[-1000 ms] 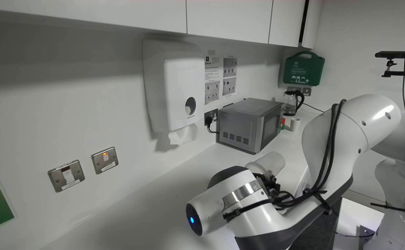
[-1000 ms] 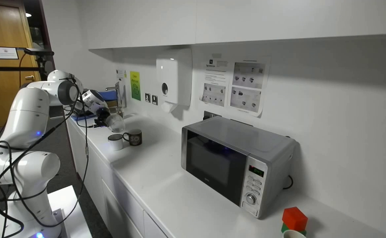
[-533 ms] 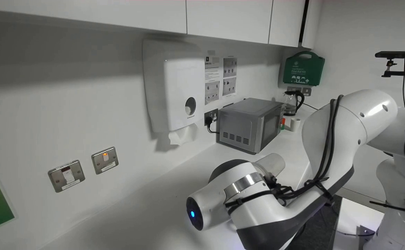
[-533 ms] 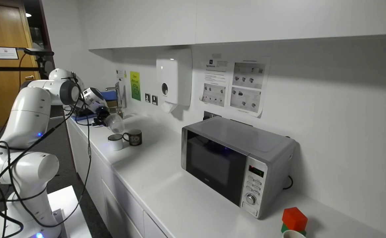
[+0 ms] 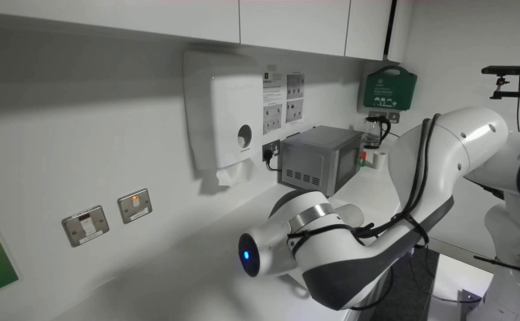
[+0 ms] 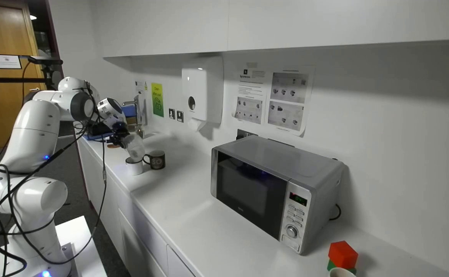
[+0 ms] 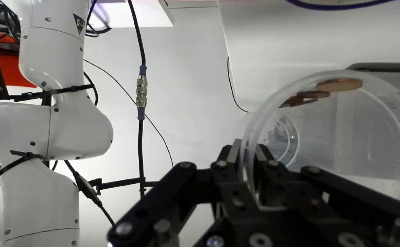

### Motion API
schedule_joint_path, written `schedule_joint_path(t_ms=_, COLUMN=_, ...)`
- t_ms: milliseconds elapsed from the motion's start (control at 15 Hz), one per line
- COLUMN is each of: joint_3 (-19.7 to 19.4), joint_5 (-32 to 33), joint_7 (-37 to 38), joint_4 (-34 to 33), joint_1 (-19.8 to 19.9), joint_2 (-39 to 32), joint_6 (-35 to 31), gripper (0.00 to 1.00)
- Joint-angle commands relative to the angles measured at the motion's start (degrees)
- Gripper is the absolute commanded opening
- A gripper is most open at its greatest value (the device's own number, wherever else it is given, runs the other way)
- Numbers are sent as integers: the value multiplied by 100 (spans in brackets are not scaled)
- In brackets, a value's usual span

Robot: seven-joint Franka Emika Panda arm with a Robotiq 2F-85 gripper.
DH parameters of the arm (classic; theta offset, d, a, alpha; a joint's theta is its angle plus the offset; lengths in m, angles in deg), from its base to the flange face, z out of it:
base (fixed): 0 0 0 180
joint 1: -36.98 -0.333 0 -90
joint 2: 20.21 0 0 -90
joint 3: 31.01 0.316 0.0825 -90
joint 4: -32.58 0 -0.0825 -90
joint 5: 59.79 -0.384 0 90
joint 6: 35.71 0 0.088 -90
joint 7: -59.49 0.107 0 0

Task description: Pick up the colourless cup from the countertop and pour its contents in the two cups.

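The colourless cup is clear and tilted in the air; it shows in both exterior views (image 5: 352,215) (image 6: 135,145) and in the wrist view (image 7: 374,130). My gripper (image 7: 249,143) is shut on its wall at the rim. Several flat brown pieces (image 7: 338,84) show within the cup's outline; I cannot tell if they lie inside it. In an exterior view the cup's lower end overlaps the rim of the white mug (image 6: 134,168); contact cannot be told. The dark mug (image 6: 156,159) stands beside it on the countertop (image 6: 193,192). My arm hides both mugs in an exterior view.
A microwave (image 6: 262,184) stands against the wall. A paper dispenser (image 6: 203,90) hangs above the countertop, below wall cabinets (image 6: 162,30). A red block (image 6: 342,254) sits farther along. A kettle (image 5: 374,133) stands at the far end. Loose cables (image 6: 104,165) hang from my arm.
My wrist has risen and tipped. The colourless cup points more steeply downward, and its lower end has come down to the white mug's rim. Both mugs have stayed put.
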Motion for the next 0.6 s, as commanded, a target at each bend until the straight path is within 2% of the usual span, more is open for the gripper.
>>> schedule_joint_path(t_ms=0, joint_3=181, joint_5=-298, joint_7=-249, joint_4=319, joint_1=289, joint_2=421, joint_6=-381, gripper=2)
schedule_joint_path(t_ms=533, joint_3=195, joint_5=-720, joint_7=-573, joint_4=476, joint_1=551, joint_2=649, joint_6=-731, gripper=2)
